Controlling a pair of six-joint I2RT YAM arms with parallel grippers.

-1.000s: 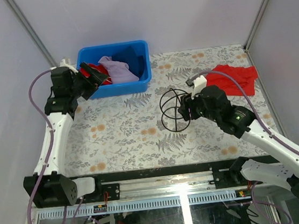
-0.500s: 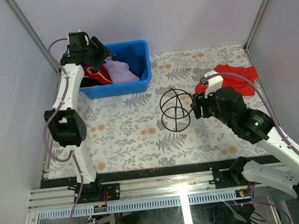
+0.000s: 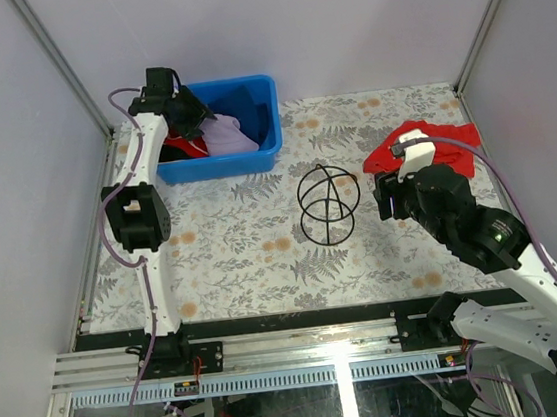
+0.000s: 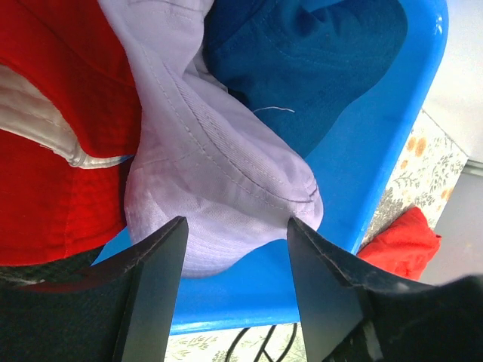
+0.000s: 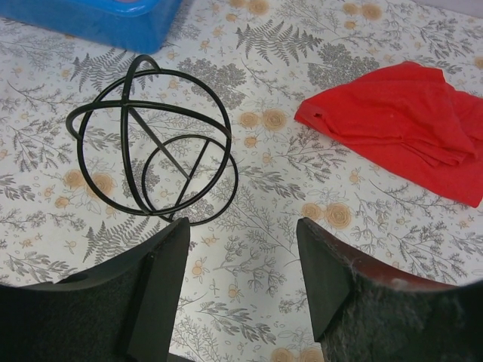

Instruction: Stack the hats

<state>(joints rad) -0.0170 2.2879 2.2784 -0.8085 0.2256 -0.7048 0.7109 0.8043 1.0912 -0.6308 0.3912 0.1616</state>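
A lavender hat point(image 3: 230, 133), a red hat point(image 3: 177, 148) and a navy hat point(image 3: 245, 105) lie crumpled together in a blue bin point(image 3: 253, 159) at the back left. My left gripper point(image 3: 194, 114) hangs open and empty over the bin. In the left wrist view its open gripper point(image 4: 234, 253) is just above the lavender hat point(image 4: 219, 173), with the red hat point(image 4: 53, 90) to the left and the navy hat point(image 4: 302, 60) beyond. My right gripper point(image 3: 388, 196) is open and empty over the table. The beige hat is hidden.
A black wire stand point(image 3: 328, 203) stands mid-table, left of my right gripper point(image 5: 241, 249); it also shows in the right wrist view point(image 5: 151, 143). A flat red cloth point(image 3: 437, 145) lies at the back right point(image 5: 407, 128). Grey walls close the sides and back.
My left arm swung down from the bin's left side to above the hats in the bin. My right gripper drew back to the right, away from the wire stand.
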